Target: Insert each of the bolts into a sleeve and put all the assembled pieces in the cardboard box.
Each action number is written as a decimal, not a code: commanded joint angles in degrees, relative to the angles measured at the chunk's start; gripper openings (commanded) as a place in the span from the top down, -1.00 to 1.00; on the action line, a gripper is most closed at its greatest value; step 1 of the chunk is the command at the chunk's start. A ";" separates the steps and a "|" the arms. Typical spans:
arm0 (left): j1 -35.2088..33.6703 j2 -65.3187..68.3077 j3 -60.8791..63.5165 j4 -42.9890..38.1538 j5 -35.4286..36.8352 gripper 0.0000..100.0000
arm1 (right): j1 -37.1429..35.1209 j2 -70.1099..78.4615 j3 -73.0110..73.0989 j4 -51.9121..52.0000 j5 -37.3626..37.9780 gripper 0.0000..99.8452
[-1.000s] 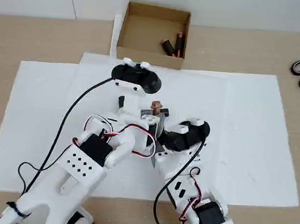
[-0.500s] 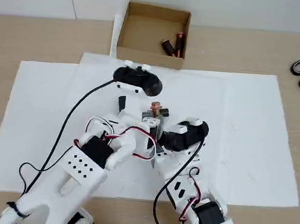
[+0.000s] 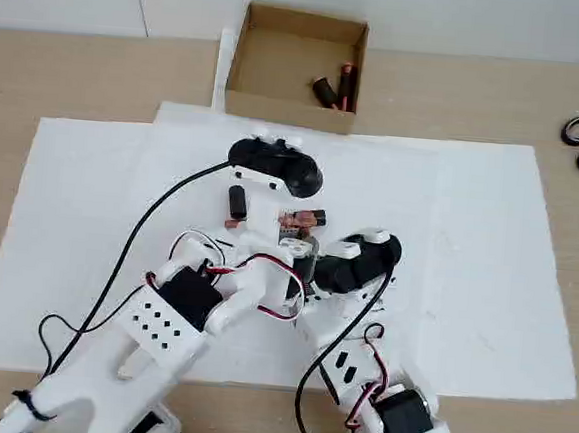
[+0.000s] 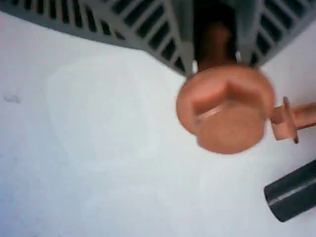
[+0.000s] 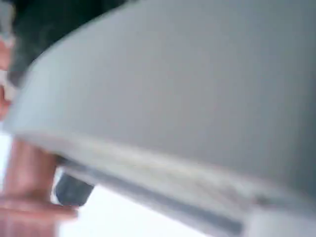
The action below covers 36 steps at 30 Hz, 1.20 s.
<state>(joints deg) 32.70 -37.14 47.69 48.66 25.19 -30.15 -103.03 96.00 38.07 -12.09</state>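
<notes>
Bolt [image 3: 302,219] tilt changed most: upright a second earlier, it lay level over the white sheet [image 3: 488,242], clamped in the closed left claw [image 4: 217,49]. We could not tell the state of the right claw [image 3: 302,253], and judged this piece not yet in the cardboard box [image 3: 281,65].

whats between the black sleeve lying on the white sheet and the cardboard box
In the high view, an arm's black wrist housing sits between the sleeve and the cardboard box, above the white sheet.
</notes>
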 commanded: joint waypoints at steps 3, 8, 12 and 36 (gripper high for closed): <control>0.00 -0.70 -0.13 2.55 0.00 0.99 | 0.48 -1.01 0.53 -1.10 0.53 0.99; 0.00 -0.79 -0.22 2.55 0.00 0.99 | 0.48 -1.01 0.53 -1.10 0.53 0.99; 0.00 -0.79 -1.19 3.96 0.00 0.95 | 0.48 -1.01 0.53 -1.10 0.53 0.99; -3.96 -0.79 -9.63 11.08 0.18 0.57 | 0.75 -1.01 0.53 -1.10 0.53 0.99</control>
<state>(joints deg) 31.21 -37.32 41.54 58.86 25.01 -29.89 -103.03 96.00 38.07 -12.09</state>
